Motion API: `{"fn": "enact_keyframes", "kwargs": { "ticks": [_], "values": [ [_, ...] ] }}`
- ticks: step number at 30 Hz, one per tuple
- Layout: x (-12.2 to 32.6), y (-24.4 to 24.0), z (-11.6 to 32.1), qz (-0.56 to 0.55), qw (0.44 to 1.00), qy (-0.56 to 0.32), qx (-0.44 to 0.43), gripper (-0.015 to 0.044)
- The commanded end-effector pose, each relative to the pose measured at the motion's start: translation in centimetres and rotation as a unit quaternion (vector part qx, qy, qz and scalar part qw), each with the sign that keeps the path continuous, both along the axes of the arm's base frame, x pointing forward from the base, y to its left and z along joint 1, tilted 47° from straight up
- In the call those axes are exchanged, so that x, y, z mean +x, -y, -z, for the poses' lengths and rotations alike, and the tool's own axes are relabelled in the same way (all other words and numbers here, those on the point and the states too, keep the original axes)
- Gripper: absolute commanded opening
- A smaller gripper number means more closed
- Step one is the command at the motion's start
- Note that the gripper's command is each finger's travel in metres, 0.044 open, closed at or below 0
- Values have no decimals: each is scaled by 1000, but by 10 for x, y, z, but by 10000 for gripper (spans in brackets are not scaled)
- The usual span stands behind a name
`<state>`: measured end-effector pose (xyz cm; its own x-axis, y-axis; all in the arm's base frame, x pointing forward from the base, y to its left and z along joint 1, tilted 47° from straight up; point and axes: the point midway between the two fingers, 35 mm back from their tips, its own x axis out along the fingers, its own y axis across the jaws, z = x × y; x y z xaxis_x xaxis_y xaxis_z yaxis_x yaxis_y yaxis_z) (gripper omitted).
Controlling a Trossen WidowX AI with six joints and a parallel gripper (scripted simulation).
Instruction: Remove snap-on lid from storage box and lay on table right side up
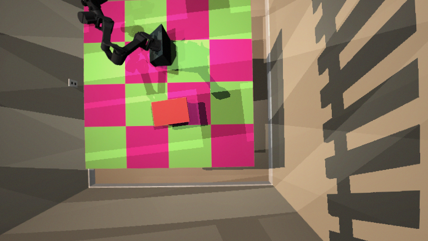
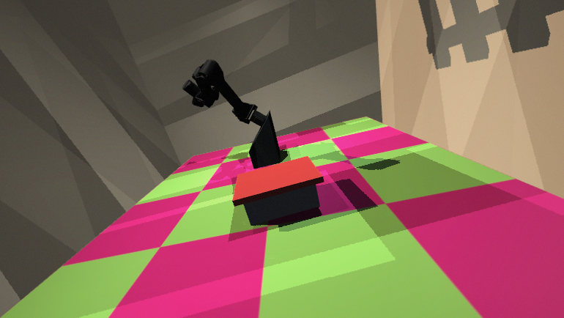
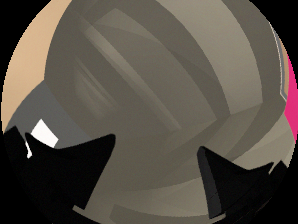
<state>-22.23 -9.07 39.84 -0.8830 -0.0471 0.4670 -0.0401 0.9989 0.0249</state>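
Note:
The storage box (image 2: 282, 207) is dark blue-grey and stands upright on the table (image 1: 104, 146) (image 2: 335, 272). In the top view the lid hides nearly all of it. The flat red-orange lid (image 1: 170, 111) (image 2: 278, 177) lies on top of the box, right side up, and overhangs its walls. My gripper (image 1: 162, 48) (image 2: 267, 143) (image 3: 158, 145) is open, with nothing between its fingers in the wrist view. It is raised above the table, behind the box in the exterior view, and does not touch the lid. Neither box nor lid shows in the wrist view.
The table has pink and green squares with hard shadows across them. Its front and right edges show in the top view. The black arm reaches out toward the upper left in that view. Walls surround the table, and a small socket plate (image 1: 73, 83) is at the left.

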Motion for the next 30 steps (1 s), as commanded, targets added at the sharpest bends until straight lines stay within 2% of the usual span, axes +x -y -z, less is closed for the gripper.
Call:
{"fn": "enact_keyframes", "kwargs": {
  "ticks": [1, 6, 7, 13, 20, 22, 30],
  "values": [
    [0, 2, 1, -2, 1000, 1, 4, 374],
    [11, 50, 15, -67, 995, 14, 73, 242],
    [16, 61, 18, -83, 993, 14, 85, 235],
    [44, 107, 28, -156, 978, 9, 138, 235],
    [107, 167, 46, -266, 938, -21, 221, 235],
    [114, 172, 47, -276, 933, -25, 229, 235],
    [210, 209, 70, -388, 859, -97, 319, 235]
  ]
}}
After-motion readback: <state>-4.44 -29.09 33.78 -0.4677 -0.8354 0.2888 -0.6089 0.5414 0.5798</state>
